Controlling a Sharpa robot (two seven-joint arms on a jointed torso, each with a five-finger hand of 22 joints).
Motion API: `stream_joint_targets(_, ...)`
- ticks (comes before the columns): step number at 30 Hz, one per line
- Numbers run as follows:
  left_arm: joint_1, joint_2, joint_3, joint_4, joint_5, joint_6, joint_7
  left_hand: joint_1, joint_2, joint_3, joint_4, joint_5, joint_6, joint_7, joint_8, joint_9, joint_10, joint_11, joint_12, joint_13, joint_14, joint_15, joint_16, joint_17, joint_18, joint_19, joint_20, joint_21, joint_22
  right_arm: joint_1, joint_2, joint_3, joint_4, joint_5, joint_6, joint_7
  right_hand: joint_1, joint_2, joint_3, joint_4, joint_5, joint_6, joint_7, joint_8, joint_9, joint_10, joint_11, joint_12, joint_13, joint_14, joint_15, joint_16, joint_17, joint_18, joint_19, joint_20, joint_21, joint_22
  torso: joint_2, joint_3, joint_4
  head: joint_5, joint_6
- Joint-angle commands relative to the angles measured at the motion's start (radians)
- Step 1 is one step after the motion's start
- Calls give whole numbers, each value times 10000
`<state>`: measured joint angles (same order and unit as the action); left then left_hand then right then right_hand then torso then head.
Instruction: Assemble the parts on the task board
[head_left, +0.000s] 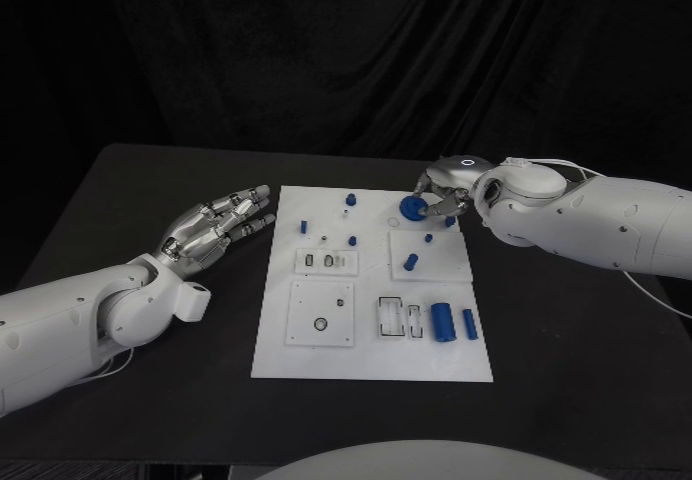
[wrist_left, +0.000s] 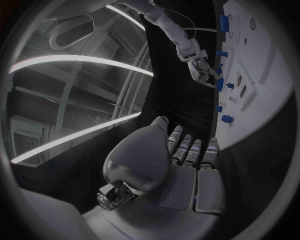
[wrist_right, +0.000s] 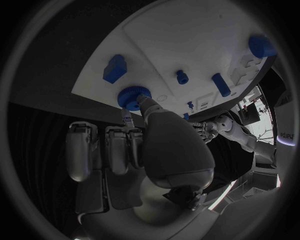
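Left robot hand: the left robot hand (head_left: 216, 227) lies over the bench (head_left: 130, 200) just beside the task board's left edge, palm facing sideways, fingers straight and spread, holding nothing; its fingertips point toward the board's far left corner.
Task board: the white task board (head_left: 361, 365) lies in the middle of the bench, its long axis running from the robot's side to the far side.
Left column of parts: a small blue peg (head_left: 306, 226) stands near the far left of the board; nearer the robot are white inset plates with dark slots and rings.
Far middle: a small blue piece (head_left: 351, 200) sits near the far edge.
Blue cylinders: two blue cylinders (head_left: 453, 322) lie side by side in the near right part of the board, long axes pointing from near to far; a shorter blue cylinder (head_left: 411, 263) lies further back, tilted slightly.
Blue round knob: a blue round knob (wrist_right: 132, 97) with a ribbed rim sits at the far right corner of the board, its flat face up.
Right robot hand: the right robot hand (head_left: 444, 195) pinches this knob between fingertips, other fingers curled alongside.
Blue block: a blue block (wrist_right: 115, 68) stands just beside the knob.
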<state>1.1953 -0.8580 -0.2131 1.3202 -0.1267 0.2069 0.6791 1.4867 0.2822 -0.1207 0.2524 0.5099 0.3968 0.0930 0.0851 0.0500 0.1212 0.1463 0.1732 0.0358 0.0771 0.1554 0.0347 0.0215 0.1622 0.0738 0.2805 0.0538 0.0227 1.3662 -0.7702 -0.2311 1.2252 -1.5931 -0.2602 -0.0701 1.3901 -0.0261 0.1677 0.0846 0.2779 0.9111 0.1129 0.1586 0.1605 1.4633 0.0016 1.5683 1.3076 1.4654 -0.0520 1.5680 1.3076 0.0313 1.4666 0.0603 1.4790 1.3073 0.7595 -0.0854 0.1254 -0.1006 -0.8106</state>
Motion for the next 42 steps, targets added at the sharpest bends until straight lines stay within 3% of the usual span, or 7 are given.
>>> stream_joint_targets(1,-26,15,11,10,11,138,1053,77,-6,75,3,69,-26,38,-46,7,-72,-4,-42,-15,-62,12,-69,-16,199,-77,-11,-43,-12,-177,23,-102,-34,-85,270,26,2,74,-49,-19,-50,326,-329,953,1195,1075,-57,25,2632,1054,-61,28,2632,4,275,-58,-31,1961,5,5,6,-5,-1)
stream_joint_targets(3,-31,16,11,7,11,142,1056,77,-6,75,3,69,-26,38,-46,7,-72,-4,-42,-15,-62,12,-69,-16,199,-77,-11,-43,-12,-180,7,-102,-23,-85,185,70,-12,115,-84,-53,-5,208,-353,1177,1453,1075,-77,25,2632,1054,-84,28,2632,1,286,-79,-26,1975,4,6,9,-5,11)
stream_joint_targets(6,-38,8,11,9,11,141,1063,77,-6,75,3,69,-26,38,-46,7,-72,-4,-42,-15,-62,12,-69,-16,199,-77,-11,-43,-12,-183,-56,-101,44,-85,-6,140,-45,131,-86,-119,736,72,-407,1648,1976,1075,-134,25,2632,1054,-133,28,2632,-43,401,-128,99,2081,5,6,15,1,25)
stream_joint_targets(14,-45,-66,11,51,11,97,1081,77,-6,75,3,69,-26,38,-46,7,-72,-4,-42,-15,-62,12,-69,-16,199,-77,-11,-43,-12,-66,-366,-92,560,-85,-467,187,-160,35,-14,-116,1557,-47,-431,1960,2378,1075,-168,25,2632,1054,-180,28,2632,-119,590,-171,327,2250,0,-4,4,45,68)
stream_joint_targets(26,-47,-68,11,59,11,66,1093,83,-13,106,-11,72,-36,36,-50,6,-73,-4,-34,-13,-56,17,-67,-13,199,-70,-6,-39,-9,438,-638,-90,1687,-85,-664,76,-283,-16,-16,-39,1540,-142,-407,1956,2429,1075,-151,25,2632,1054,-174,28,2632,-162,694,-171,459,2339,-4,-9,6,30,114)
stream_joint_targets(36,-47,-119,11,107,11,2,1074,83,-18,113,-14,71,-18,37,-47,9,-62,-2,-15,-9,-45,19,-62,-10,199,-64,-4,-34,-7,489,-145,-90,1585,-85,-404,-32,-382,-49,4,45,1213,-211,-382,1952,2486,1075,-131,25,2632,1054,-159,28,2632,-171,718,-161,486,2362,-12,-35,2,65,135)
stream_joint_targets(42,-48,-75,11,85,11,4,1062,83,-20,114,-15,71,0,37,-43,11,-58,-2,-10,-8,-39,20,-60,-9,199,-62,-3,-33,-6,482,413,-88,1197,-85,-355,-5,-392,-48,6,56,1185,-217,-378,1950,2489,1075,-127,25,2632,1054,-156,28,2632,-173,722,-159,492,2366,5,-13,13,22,127)
